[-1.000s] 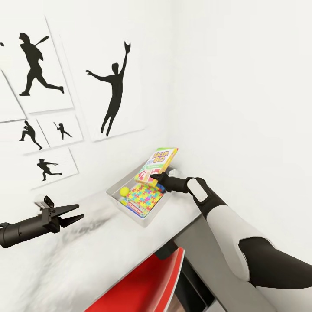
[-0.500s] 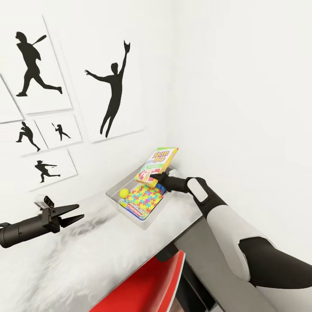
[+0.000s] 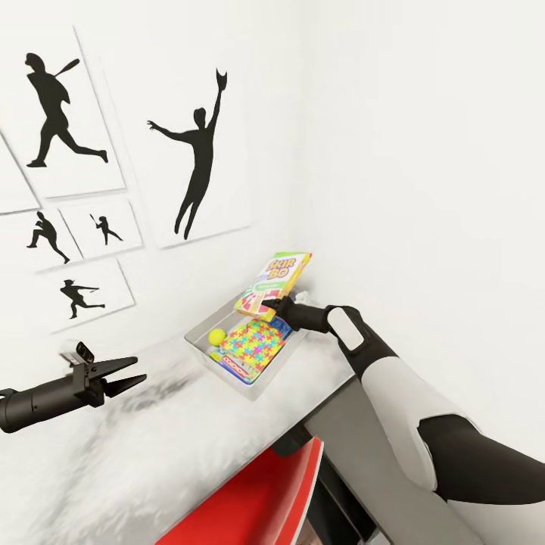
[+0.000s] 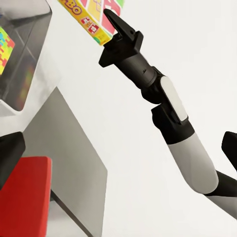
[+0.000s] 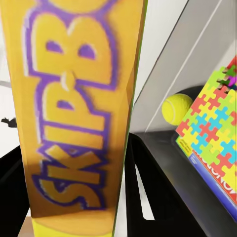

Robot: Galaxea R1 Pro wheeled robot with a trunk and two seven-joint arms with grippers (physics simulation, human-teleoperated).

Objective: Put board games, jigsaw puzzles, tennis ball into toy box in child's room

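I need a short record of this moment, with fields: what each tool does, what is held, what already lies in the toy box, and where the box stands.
right tool: shut on the board game, held tilted over the toy box
left tool: open, holding nothing, over the table
in toy box: tennis ball, jigsaw puzzle on top of another flat game
toy box place: on the table, near the wall corner

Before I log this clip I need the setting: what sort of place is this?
Probably a child's room: black baseball silhouette prints on white walls, and a grey toy box on the table holding a jigsaw puzzle and tennis ball.
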